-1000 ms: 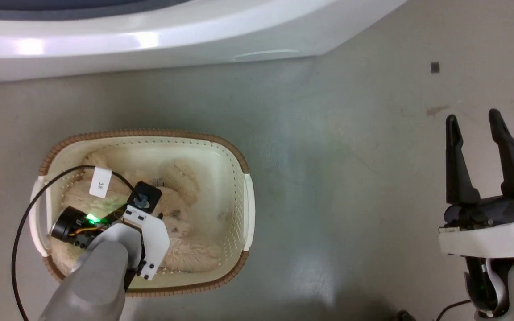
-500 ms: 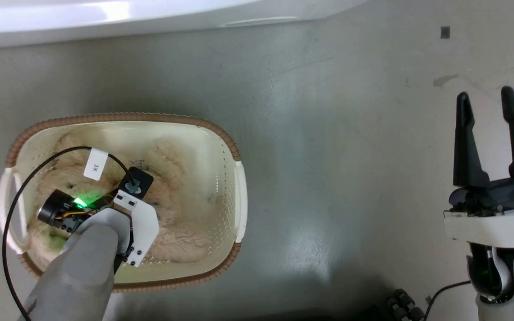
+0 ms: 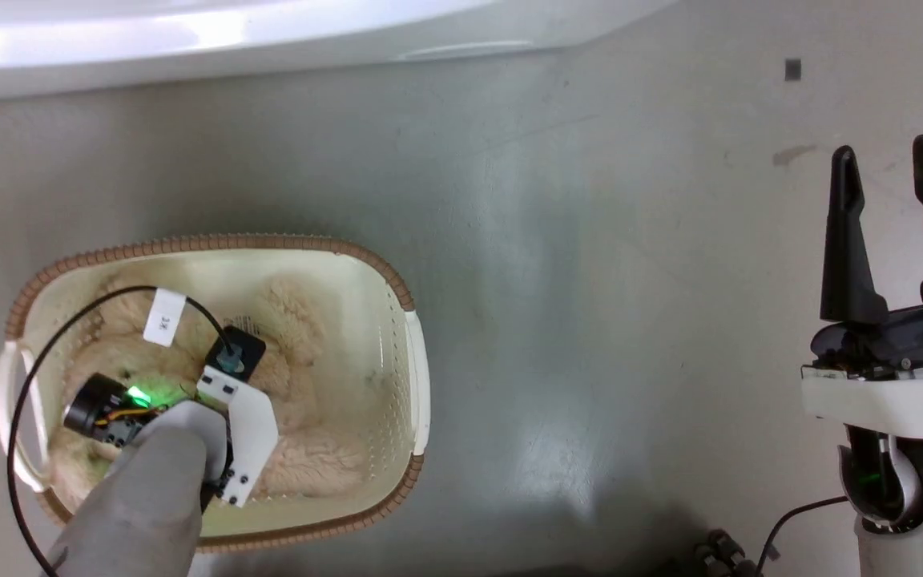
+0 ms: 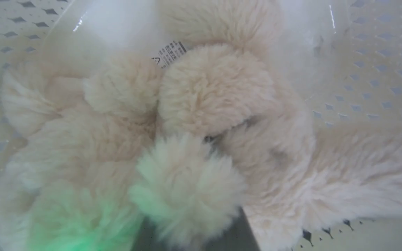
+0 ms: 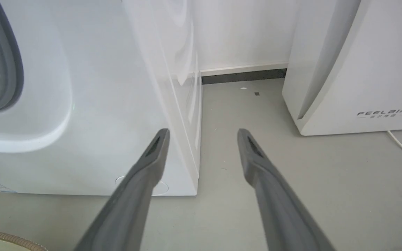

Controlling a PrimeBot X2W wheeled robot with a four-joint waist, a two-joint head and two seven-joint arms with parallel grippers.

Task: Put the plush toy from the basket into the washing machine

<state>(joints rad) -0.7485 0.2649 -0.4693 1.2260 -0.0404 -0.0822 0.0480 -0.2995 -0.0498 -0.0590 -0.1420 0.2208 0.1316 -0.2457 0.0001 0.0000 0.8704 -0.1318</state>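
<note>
Plush toy (image 3: 309, 461), a cream-beige heap of long shaggy fur with rounded, stubby lobes, lies inside the basket (image 3: 213, 241) and covers most of its bottom. A small printed fabric label (image 4: 169, 54) pokes out between two lobes. The basket is a rounded rectangle of cream plastic with rows of small perforations and a brown woven-look rim; it stands on the smooth grey floor (image 3: 590, 280) in front of the glossy white washing machine (image 5: 99, 104).

The left end effector (image 4: 194, 223) reaches down into the basket. Its dark fingers are sunk in the fur on either side of a fluffy tuft, tinted green by a light, and they clamp it. The right end effector (image 3: 886, 148) hangs well apart over bare floor, its two long tapered fingers spread with nothing between them.
</note>
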